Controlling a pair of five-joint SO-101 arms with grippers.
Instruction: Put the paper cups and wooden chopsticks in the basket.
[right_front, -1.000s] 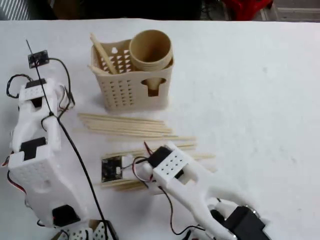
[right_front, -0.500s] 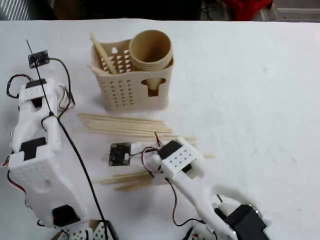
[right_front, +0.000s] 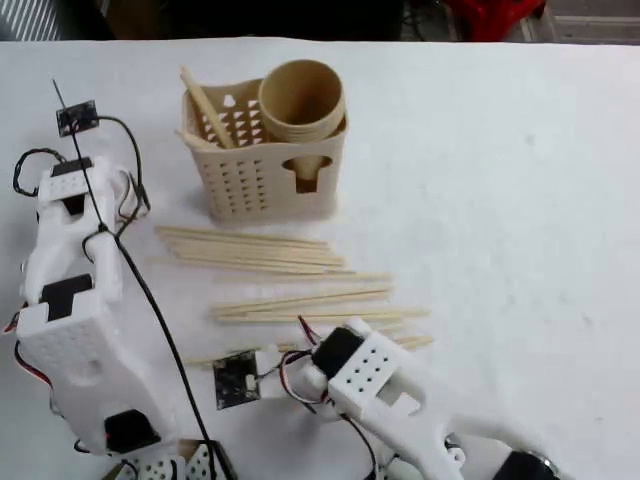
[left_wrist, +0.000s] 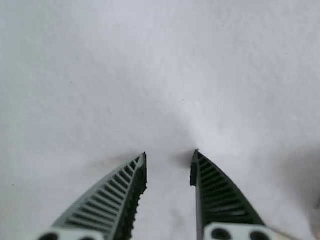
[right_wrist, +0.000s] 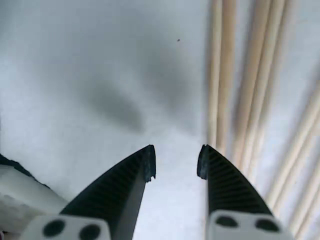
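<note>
My right gripper (right_wrist: 176, 162) hangs narrowly parted and empty, just beside the loose wooden chopsticks (right_wrist: 222, 75). My left gripper (left_wrist: 168, 157) is likewise narrowly parted, empty, over the white table (left_wrist: 150, 60).

We see a white table (right_front: 520, 180). The basket (right_front: 250, 185) stands far on it. Nearer, loose chopsticks (right_front: 262, 253) lie flat.

My left arm (right_front: 65, 330) and right arm (right_front: 385, 385) are white perforated shells, with black cables (right_front: 150, 308) and dark ridged jaws.
</note>
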